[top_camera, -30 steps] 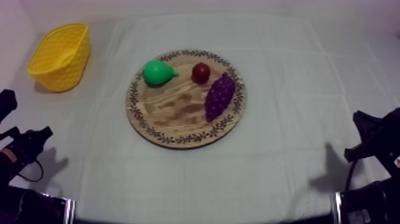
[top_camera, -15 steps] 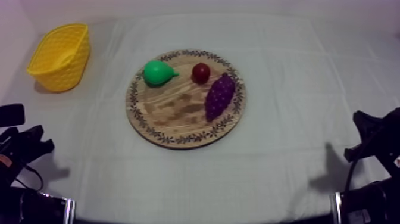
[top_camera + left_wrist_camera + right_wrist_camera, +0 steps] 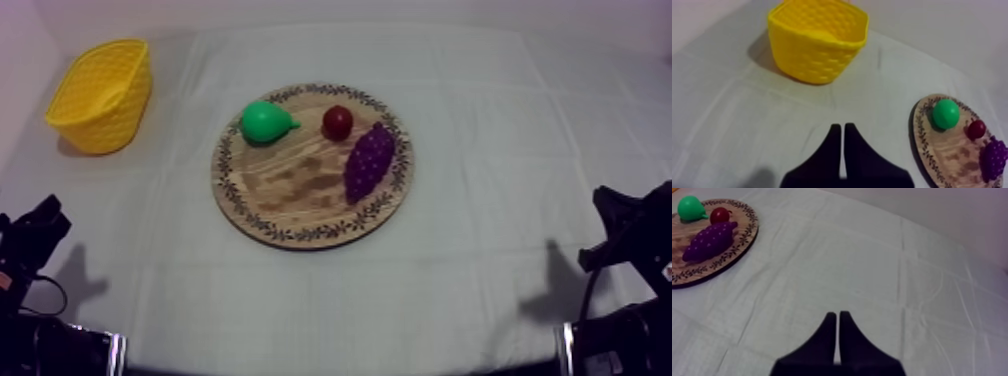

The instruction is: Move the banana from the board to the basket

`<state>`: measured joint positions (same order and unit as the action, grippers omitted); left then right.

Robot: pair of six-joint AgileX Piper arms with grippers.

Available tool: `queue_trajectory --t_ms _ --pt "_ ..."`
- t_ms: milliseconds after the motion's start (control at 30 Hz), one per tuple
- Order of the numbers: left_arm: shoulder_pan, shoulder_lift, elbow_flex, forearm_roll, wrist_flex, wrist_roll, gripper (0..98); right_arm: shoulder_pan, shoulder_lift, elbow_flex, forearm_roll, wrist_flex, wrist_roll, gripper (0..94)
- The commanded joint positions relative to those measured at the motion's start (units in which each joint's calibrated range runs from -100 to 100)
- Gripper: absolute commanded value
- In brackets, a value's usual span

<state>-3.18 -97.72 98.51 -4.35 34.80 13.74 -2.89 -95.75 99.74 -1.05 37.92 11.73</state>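
On the tabletop (image 3: 500, 120), a grey-white cloth is covering the whole work surface. The round wooden board (image 3: 290, 190) with the patterned rim is lying near the middle of it. The yellow basket (image 3: 128, 110) is standing upright at the far left of the tabletop, well apart from the board. Whether the banana is lying inside the basket cannot be told, as its interior is reading as the same plain yellow. The left arm (image 3: 25, 250) is sitting low at the near left edge of the tabletop, and the right arm (image 3: 625, 235) is sitting low at the near right edge. Both are well apart from the board. The left pincer (image 3: 839, 129) is hanging over bare cloth with its two black fingers lying together as a narrow wedge and gripping nothing. The basket is standing beyond its tips. The right pincer (image 3: 837, 315) is likewise hanging over bare cloth, with its fingers pressed together and holding nothing, and the board is lying well beyond it. On the right side of the board, the bunch of grapes (image 3: 368, 160) is lying lengthwise just inside the rim. The pear (image 3: 265, 122) is resting at the far left of the board. The small red fruit (image 3: 337, 122) is sitting between the pear and the grapes, just beside the top end of the grapes.
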Motion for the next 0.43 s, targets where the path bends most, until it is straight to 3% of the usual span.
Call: queue_trajectory --t_ms 0,400 --pt "-0.17 -1.26 0.2 0.22 -0.08 -0.23 0.1 -0.02 -0.01 0.04 0.0 -0.01 0.02 0.4" --pt "-0.47 -2.1 0.59 0.56 -0.28 -0.89 0.1 -0.02 -0.01 0.04 0.0 -0.01 -0.02 0.4"
